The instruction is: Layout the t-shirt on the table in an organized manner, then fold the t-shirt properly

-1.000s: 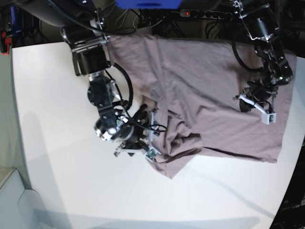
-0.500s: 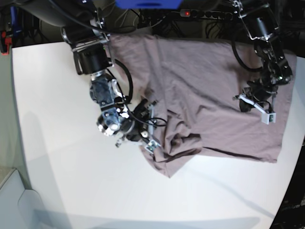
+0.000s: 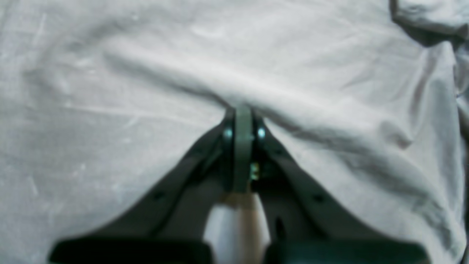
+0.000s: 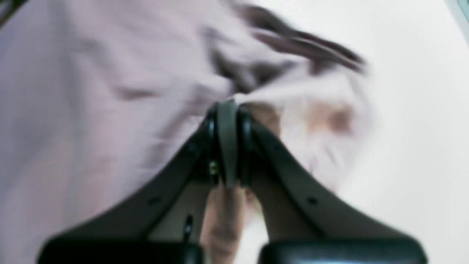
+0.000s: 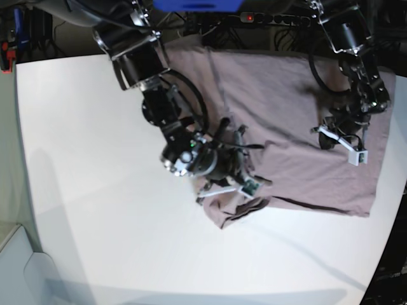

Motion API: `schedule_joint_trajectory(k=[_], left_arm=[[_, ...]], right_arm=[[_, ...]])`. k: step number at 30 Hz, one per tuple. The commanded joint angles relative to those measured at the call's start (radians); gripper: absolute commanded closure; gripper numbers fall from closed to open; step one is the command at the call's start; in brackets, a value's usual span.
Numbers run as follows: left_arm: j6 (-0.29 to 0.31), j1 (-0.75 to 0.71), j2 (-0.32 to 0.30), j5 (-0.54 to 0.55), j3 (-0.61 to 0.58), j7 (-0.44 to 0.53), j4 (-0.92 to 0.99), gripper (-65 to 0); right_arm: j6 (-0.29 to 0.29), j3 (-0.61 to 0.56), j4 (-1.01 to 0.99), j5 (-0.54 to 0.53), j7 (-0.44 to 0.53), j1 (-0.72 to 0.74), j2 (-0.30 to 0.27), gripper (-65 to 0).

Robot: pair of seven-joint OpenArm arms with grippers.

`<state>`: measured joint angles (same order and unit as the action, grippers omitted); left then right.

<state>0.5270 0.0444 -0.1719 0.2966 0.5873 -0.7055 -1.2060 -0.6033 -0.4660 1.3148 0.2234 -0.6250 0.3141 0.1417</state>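
The mauve-pink t-shirt (image 5: 286, 108) lies crumpled on the back right of the white table (image 5: 95, 190), its near left part bunched into folds. My right gripper (image 5: 245, 186) sits at that bunched part. The blurred right wrist view shows the gripper (image 4: 227, 106) shut on a fold of the t-shirt (image 4: 91, 91), with bare table (image 4: 421, 110) beside it. My left gripper (image 5: 355, 154) rests on the shirt's right side. Seen from the left wrist, that gripper (image 3: 243, 110) is shut on a raised ridge of the t-shirt (image 3: 146, 73).
Dark cables and equipment (image 5: 267, 19) line the table's far edge, with a blue object (image 5: 197, 5) above them. The table's edge curves in at the left (image 5: 22, 159) and at the lower right (image 5: 381, 254).
My right arm has swung to the right over the shirt's bunched corner, and its gripper has gone from open to shut on the cloth. The left arm has stayed put.
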Motion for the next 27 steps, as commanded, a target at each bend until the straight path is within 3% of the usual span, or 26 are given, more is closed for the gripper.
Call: schedule_joint_trajectory(k=[1,4,9,11,14,18,23,27], left_arm=[[-0.009,-0.004,-0.004,-0.033,-0.002,-0.046,-0.002,0.0],[-0.009,-0.004,-0.004,-0.033,0.000,-0.046,-0.002,0.0],[-0.009,-0.004,-0.007,-0.033,0.000,-0.044,-0.002,0.0],[-0.009,-0.004,-0.007,-0.033,0.000,-0.044,-0.002,0.0],[-0.009,-0.004,-0.007,-0.033,0.000,-0.044,0.001,0.0],[-0.009,-0.004,-0.004,-0.033,0.000,-0.044,-0.002,0.0],[-0.009,-0.004,-0.004,-0.033,0.000,-0.044,0.001,0.0],[-0.009,-0.001,-0.004,-0.033,-0.002,-0.044,0.001,0.0]], right_arm=[[0.001,-0.038,0.018,-0.006,0.021,0.013,0.009,-0.1],[0.001,-0.149,0.015,-0.006,0.020,-0.020,0.008,-6.8],[0.001,-0.244,0.021,-0.005,0.020,-0.060,0.006,-29.1],[0.001,-0.244,0.070,-0.005,0.020,-0.066,-0.017,-34.1],[0.001,-0.238,0.196,-0.005,0.020,-0.072,-0.049,-34.3],[0.001,-0.118,0.286,-0.005,0.020,-0.080,-0.078,-34.7],[0.001,0.085,0.256,-0.009,0.020,-0.071,-0.086,-34.8],[0.001,0.214,0.113,-0.011,0.020,-0.026,-0.081,-34.8]])
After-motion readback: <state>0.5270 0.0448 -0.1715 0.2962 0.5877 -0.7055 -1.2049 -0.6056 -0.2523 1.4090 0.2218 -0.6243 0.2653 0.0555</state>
